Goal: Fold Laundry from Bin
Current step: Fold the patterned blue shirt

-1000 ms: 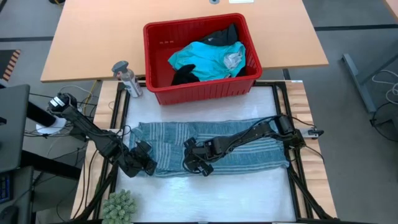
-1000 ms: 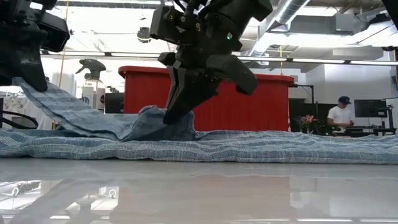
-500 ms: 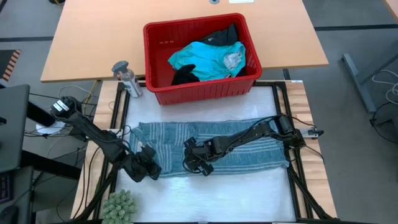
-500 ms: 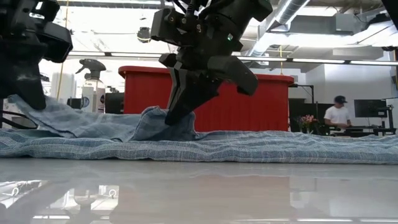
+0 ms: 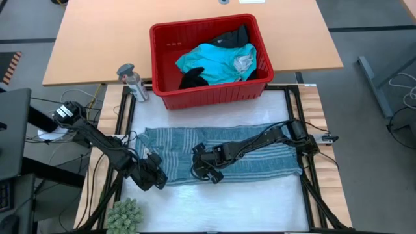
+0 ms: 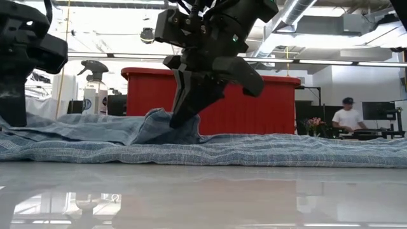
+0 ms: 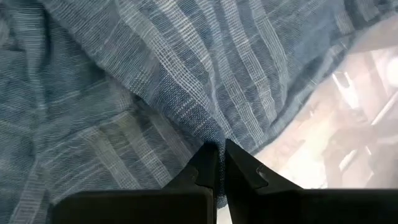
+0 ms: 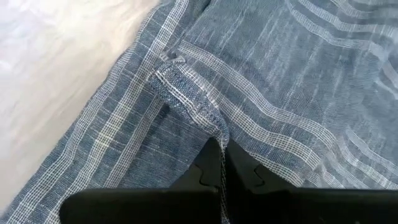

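- Nearest the front edge, a green spiky object (image 5: 123, 213) sits at the left corner of the white tabletop (image 5: 260, 195).
- The left claw (image 5: 153, 174) is low at the striped garment's (image 5: 260, 153) left end, its fingers pressed together on a pinch of the cloth's edge.
- The right claw (image 5: 207, 170) pinches a raised fold near the garment's middle, at its near hem; the cloth peaks under it.
- The striped garment lies spread across the tabletop, mostly flat.
- Beyond it, the red bin (image 5: 170, 58) holds a turquoise garment (image 5: 214, 62) and black ones (image 5: 194, 79).
- A grey spray bottle (image 5: 132, 82) stands just left of the bin.
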You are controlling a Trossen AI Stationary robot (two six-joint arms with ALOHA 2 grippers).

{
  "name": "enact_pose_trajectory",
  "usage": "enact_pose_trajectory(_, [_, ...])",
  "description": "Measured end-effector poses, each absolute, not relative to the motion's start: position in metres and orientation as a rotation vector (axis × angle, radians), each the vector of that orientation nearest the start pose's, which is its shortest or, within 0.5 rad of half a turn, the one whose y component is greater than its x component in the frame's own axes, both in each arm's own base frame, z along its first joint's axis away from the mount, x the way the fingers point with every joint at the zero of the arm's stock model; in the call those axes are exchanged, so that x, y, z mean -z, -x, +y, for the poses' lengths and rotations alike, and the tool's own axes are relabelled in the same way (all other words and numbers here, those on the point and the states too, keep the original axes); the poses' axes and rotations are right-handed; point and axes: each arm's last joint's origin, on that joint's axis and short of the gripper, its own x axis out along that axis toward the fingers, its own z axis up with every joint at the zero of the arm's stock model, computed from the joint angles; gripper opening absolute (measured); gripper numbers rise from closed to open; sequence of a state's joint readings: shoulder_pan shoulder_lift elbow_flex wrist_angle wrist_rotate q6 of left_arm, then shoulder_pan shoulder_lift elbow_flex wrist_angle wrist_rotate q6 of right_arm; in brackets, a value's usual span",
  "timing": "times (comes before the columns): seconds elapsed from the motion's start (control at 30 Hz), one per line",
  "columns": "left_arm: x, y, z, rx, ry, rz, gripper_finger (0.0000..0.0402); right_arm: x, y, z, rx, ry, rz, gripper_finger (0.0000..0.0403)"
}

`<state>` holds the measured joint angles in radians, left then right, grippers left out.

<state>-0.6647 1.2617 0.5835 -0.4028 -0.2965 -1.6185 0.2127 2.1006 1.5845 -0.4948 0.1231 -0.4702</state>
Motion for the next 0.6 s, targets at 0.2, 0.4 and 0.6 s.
enact_pose_trajectory(0.2, [-0.1648,-0.1747,-0.1247,-0.465,0.942,0.906,0.0001,-0.1807,-0.4381,0.0903,-0.346,0.576,0.963,0.0025])
enact_pose_trajectory(0.4, [-0.1677,-0.1767,-0.1254,-0.425,0.912,0.875,0.0035,-0.1806,-0.4389,0.0863,-0.345,0.561,0.964,0.0025])
enact_pose_trajectory(0.6, [-0.1679,-0.1768,-0.1260,-0.402,0.894,0.891,0.0117,-0.1806,-0.4388,0.0863,-0.346,0.560,0.965,0.0025])
